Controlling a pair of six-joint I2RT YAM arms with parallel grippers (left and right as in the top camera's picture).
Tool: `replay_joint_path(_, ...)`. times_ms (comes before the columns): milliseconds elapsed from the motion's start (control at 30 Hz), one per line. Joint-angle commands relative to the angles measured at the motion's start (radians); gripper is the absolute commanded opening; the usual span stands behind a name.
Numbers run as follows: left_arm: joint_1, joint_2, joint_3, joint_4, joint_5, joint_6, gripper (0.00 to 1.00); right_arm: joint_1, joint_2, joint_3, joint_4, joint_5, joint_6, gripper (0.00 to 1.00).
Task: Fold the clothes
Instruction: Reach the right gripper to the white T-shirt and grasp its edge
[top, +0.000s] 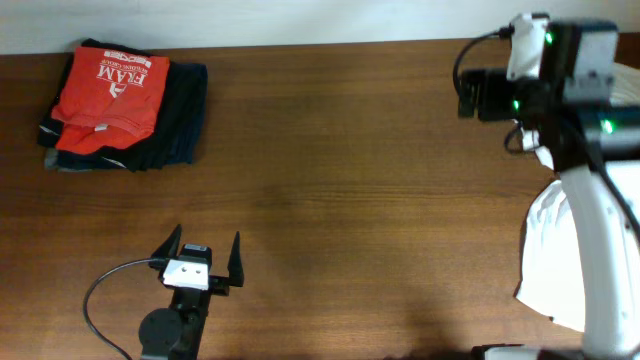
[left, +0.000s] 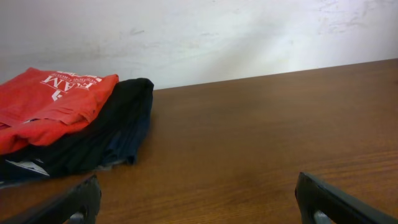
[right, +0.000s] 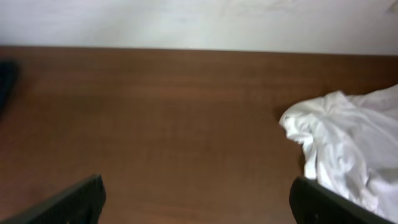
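Observation:
The white T-shirt (top: 548, 262) lies crumpled at the table's right edge, partly hidden under my right arm (top: 600, 230). It also shows in the right wrist view (right: 351, 146), bunched up at the right; no graphic or lettering shows. My right gripper (right: 198, 205) is open and empty above bare wood, with its fingers still high above the table. My left gripper (top: 204, 252) is open and empty near the table's front left, far from the shirt; in the left wrist view (left: 199, 205) its fingers are spread wide over bare wood.
A red shirt with white "FRAM" lettering (top: 105, 95) lies on a stack of dark folded garments (top: 180, 120) at the back left, and both also show in the left wrist view (left: 50, 102) (left: 109, 134). A white wall (left: 205, 37) runs behind the wooden table (top: 350, 200).

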Motion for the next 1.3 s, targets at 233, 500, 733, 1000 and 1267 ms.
replay_joint_path(233,0.006,-0.005,-0.007,0.0,0.011,0.016,0.99,-0.27,0.659,0.035,0.154,0.117,-0.013,0.11)
replay_joint_path(500,0.006,-0.005,-0.007,0.0,0.011,0.016,0.99,-0.304,0.771,0.034,0.289,0.171,-0.015,0.43)
replay_joint_path(733,0.006,-0.005,-0.007,0.0,0.011,0.016,0.99,-0.336,0.79,0.026,0.281,0.211,-0.04,0.43)
replay_joint_path(1000,0.006,-0.005,-0.007,0.0,0.011,0.016,0.99,-0.338,0.79,0.026,0.22,0.207,-0.04,0.38)
replay_joint_path(1267,0.006,-0.005,-0.007,0.0,0.011,0.016,0.99,-0.292,0.79,0.026,0.164,-0.106,-0.005,0.04)
